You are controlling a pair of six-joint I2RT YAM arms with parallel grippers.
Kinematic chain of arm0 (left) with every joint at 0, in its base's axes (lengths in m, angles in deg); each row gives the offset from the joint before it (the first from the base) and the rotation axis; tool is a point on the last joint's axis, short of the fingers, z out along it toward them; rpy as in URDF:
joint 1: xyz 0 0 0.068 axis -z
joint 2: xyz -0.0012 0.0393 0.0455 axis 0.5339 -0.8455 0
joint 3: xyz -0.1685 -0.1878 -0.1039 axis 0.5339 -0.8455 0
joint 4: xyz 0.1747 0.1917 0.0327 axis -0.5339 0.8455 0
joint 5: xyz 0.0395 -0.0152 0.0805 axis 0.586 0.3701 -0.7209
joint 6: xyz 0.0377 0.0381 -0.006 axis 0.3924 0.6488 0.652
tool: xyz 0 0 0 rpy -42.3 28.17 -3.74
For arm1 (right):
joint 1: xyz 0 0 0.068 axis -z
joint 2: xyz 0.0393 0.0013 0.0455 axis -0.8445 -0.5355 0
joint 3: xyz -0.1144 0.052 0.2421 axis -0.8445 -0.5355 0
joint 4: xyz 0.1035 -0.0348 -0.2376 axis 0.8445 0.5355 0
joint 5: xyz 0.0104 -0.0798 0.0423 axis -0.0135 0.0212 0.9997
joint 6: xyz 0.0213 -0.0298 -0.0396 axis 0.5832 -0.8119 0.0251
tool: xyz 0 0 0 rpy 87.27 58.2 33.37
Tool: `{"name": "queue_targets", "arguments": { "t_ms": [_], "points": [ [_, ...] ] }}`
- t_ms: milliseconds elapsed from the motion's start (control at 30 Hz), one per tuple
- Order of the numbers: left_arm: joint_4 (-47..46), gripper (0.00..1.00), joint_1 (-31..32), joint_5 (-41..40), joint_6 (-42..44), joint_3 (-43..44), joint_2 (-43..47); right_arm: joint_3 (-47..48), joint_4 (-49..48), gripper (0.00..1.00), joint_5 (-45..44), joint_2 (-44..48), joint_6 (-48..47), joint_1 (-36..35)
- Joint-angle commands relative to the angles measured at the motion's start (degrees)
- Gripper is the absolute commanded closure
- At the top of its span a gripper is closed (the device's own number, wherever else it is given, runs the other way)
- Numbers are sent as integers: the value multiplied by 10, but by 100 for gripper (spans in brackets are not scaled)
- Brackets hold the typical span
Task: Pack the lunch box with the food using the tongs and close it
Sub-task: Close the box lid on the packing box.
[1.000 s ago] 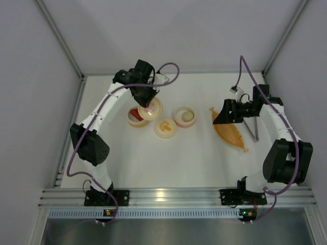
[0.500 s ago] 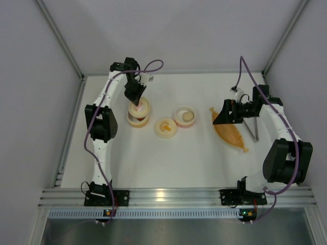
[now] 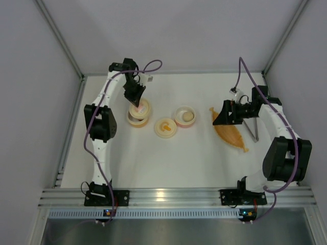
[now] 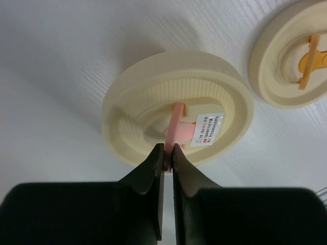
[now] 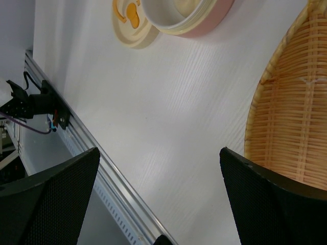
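The left fingers [image 4: 145, 184] are pinching shut on the pink tab [image 4: 176, 122] that is standing up from a cream lid [image 4: 133, 107], in the upper left of the overhead view. That lid is sitting over a round cream container [image 3: 137, 122]; whether it is fully seated cannot be told. Just right of it, a second cream lid [image 3: 165, 128] with an orange tab is lying flat on the white worktop [image 3: 168, 163]. Right of that again, near the middle of the frame, a pink-walled container [image 3: 183, 125] is standing open and holding the cream-white ball [image 3: 188, 117].

The right fingers [image 5: 51, 204] are standing wide apart with nothing between them. They are hovering by the upper end of the orange boat-shaped tray [image 3: 232, 135] in the right half of the overhead view. The tongs [image 3: 252, 128] are lying on the worktop just right of the tray, partly hidden under the right arm and apart from both sets of fingers.

In the right wrist view the woven tray is filling the right edge. The pink-walled container and the orange-tabbed lid are showing along the top, and a metal rail [image 5: 102, 178] is running across the lower left.
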Motion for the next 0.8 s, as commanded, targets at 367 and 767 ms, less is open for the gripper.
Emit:
{"name": "queue_targets", "arguments": {
  "t_ms": [367, 767],
  "points": [
    [103, 100, -10, -34, -4, -52, 94, 3, -22, 1, 8, -4, 2, -1],
    [104, 100, -10, -30, 0, -55, 66, 5, -18, 1, 1, -4, 2, -1]
  ]
}}
